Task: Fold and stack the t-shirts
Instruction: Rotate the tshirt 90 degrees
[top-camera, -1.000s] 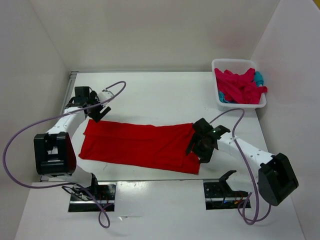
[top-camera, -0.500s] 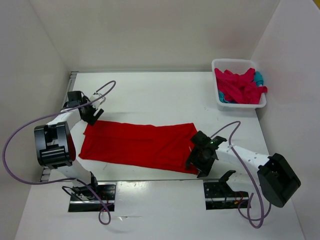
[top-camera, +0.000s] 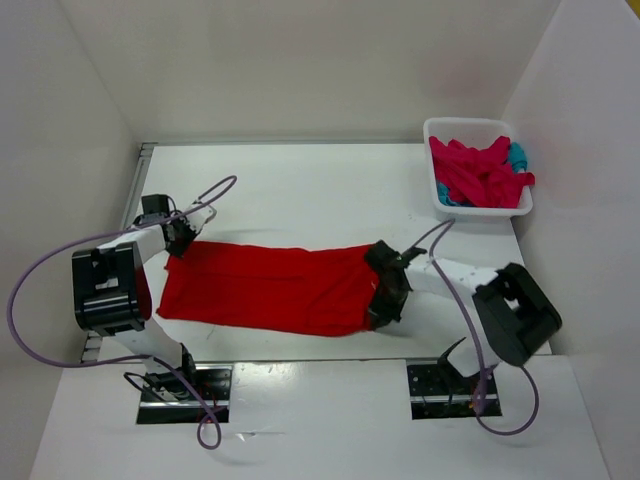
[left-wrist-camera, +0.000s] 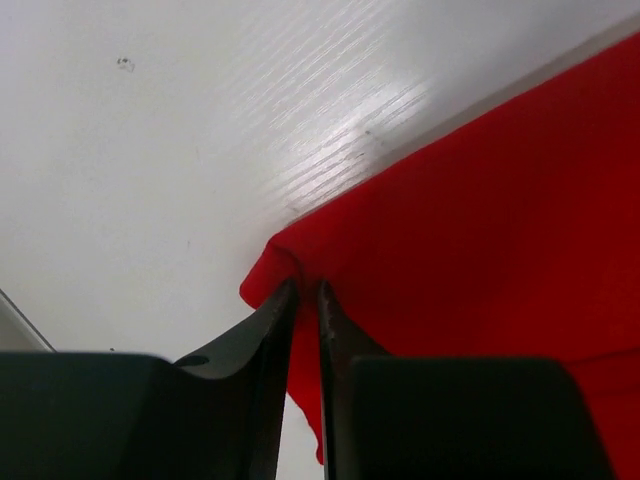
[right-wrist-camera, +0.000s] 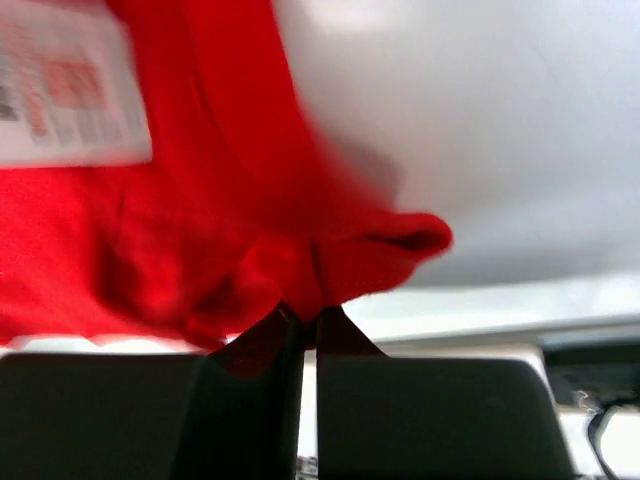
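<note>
- Down at the near part of the white surface (top-camera: 320, 190), the bright red cotton t-shirt (top-camera: 265, 288) lies in one long band running left to right, mostly flat.
- The right tool (top-camera: 384, 288) is at the shirt's right end, clenched on a bunched-up wad of the red fabric. Its wrist view has cloth pinched right between the fingers (right-wrist-camera: 250, 370).
- Same wrist view also shows a white printed label (right-wrist-camera: 70, 90) on the shirt, way too blurry to read.
- A bit farther back, the left tool (top-camera: 178, 238) has the shirt's far left corner. Its jaws are nearly together, with that corner nipped between them.
- Way off in the far right corner sits a white plastic lattice basket (top-camera: 430, 128), well apart from the red shirt.
- It holds a crumpled crimson-pink cotton t-shirt (top-camera: 480, 172), and a teal-blue cotton t-shirt (top-camera: 517, 154) peeks out beside it.
</note>
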